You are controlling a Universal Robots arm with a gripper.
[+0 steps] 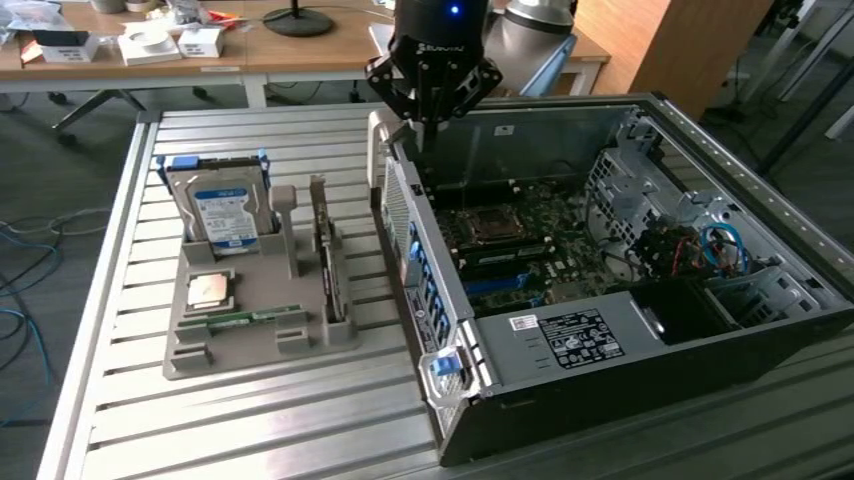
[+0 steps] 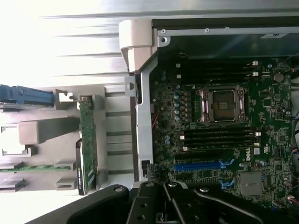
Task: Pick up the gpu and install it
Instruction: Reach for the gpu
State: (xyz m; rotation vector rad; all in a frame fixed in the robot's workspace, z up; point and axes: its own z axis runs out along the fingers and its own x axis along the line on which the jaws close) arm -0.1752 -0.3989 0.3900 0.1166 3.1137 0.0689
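Closest to the exterior camera is the near end of the computer case (image 1: 627,420), which lies on its side on the slatted metal table (image 1: 267,430) with its open side facing up. Inside the case the green motherboard (image 1: 534,240) is exposed, with an empty processor socket (image 1: 487,225) toward the case's far end. The wrist view shows the same motherboard (image 2: 224,140), the socket (image 2: 222,105) and a blue expansion slot (image 2: 198,165).

The gripper (image 1: 430,135) hangs over the far end of the case, above the case wall that faces the parts holder. Its fingers look drawn together and have nothing between them. In the wrist view the gripper (image 2: 166,189) sits over the edge of the motherboard beside that same wall.

The grey parts holder (image 1: 254,345) lies on the table just beside the case, on the exterior view's left. The gpu (image 1: 328,275) stands on edge in the holder slot nearest the case, untouched and apart from the gripper. From the wrist it appears as a narrow green strip (image 2: 87,140).

Farther from the case, the holder also carries:
- an upright hard drive (image 1: 224,215)
- a flat processor chip (image 1: 210,290)
- a slim memory stick (image 1: 243,318)
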